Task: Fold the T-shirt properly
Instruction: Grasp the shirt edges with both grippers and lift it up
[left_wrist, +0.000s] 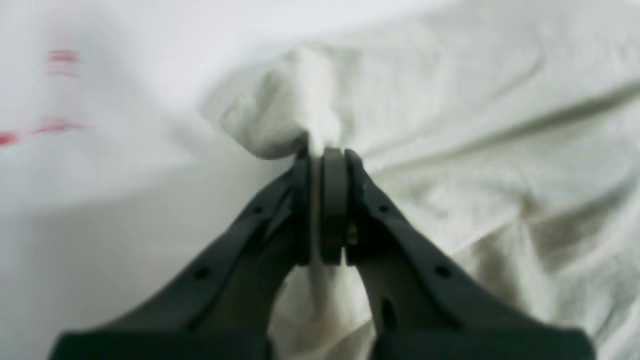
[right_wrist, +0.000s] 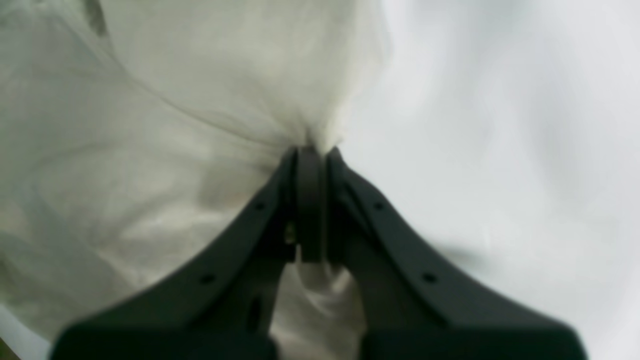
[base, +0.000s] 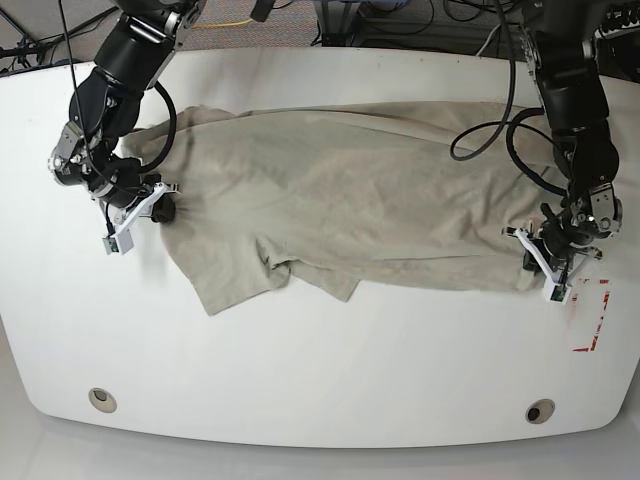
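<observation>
The beige T-shirt (base: 350, 200) lies spread across the white table (base: 320, 370), wrinkled, with a sleeve flap hanging toward the front at the left of centre. My left gripper (base: 528, 262), on the right in the base view, is shut on the T-shirt's right edge; in the left wrist view its tips (left_wrist: 324, 152) pinch a bunched fold of the T-shirt (left_wrist: 450, 130). My right gripper (base: 165, 211), on the left in the base view, is shut on the T-shirt's left edge; in the right wrist view its tips (right_wrist: 311, 149) clamp gathered cloth of the T-shirt (right_wrist: 150, 150).
A red-marked label (base: 590, 315) lies on the table by the left gripper, and shows as red marks (left_wrist: 55, 90) in the left wrist view. Two round holes (base: 100, 399) (base: 540, 411) sit near the table's front edge. Cables run behind the back edge.
</observation>
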